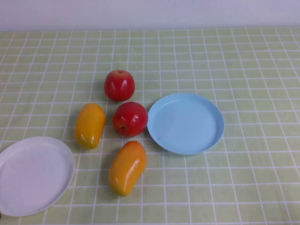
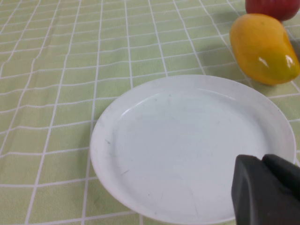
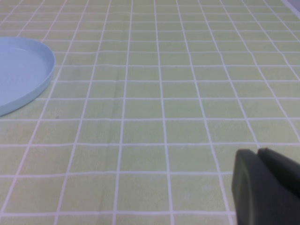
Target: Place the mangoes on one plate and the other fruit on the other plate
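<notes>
Two red apples [image 1: 119,85] [image 1: 130,119] sit at the table's middle, one behind the other. One mango [image 1: 90,125] lies left of the nearer apple, and the other mango [image 1: 127,167] lies in front of it. The light blue plate [image 1: 185,123] stands bare to the right of the fruit. The white plate [image 1: 33,175] is bare at the front left. Neither arm shows in the high view. My left gripper [image 2: 262,161] hangs shut and holding nothing over the white plate's [image 2: 154,140] near rim, with a mango [image 2: 263,47] and an apple [image 2: 274,7] beyond. My right gripper [image 3: 258,153] is shut over bare cloth, well apart from the blue plate [image 3: 18,70].
A green checked cloth [image 1: 243,61] with white grid lines covers the whole table. A pale wall [image 1: 150,11] runs along the far edge.
</notes>
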You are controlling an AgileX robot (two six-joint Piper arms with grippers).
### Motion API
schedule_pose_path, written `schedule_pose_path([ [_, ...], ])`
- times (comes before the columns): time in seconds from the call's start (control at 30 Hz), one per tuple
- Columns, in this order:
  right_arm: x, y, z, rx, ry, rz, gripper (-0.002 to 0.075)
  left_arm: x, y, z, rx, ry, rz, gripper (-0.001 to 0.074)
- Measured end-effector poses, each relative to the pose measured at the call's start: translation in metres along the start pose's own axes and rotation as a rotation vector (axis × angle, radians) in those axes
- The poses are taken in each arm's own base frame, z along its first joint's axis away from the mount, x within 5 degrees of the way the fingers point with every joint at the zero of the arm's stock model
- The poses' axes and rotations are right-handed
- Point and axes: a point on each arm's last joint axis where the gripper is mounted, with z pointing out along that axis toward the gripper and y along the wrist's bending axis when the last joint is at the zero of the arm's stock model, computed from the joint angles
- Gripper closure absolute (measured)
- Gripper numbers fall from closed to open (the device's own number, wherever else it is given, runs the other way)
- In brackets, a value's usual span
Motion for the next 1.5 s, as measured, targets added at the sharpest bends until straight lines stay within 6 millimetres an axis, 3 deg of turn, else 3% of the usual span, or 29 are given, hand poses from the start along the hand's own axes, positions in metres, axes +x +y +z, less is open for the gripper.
schedule_pose_path([
  [0.67,0.0,0.0,0.0,0.0,0.0,0.0,0.0742,0.0,0.0,0.0,0.0,0.0,-0.004,0.0734],
  [1.23,0.0,0.0,0.0,0.0,0.0,0.0,0.0742,-0.004,0.0,0.0,0.002,-0.04,-0.212,0.0734],
  [1.33,0.0,0.0,0.0,0.0,0.0,0.0,0.0742,-0.007,-0.001,0.0,0.023,-0.075,-0.289,0.0734],
  [1.5,0.0,0.0,0.0,0.0,0.0,0.0,0.0742,-0.017,-0.003,-0.002,0.089,-0.169,-0.572,0.0734],
])
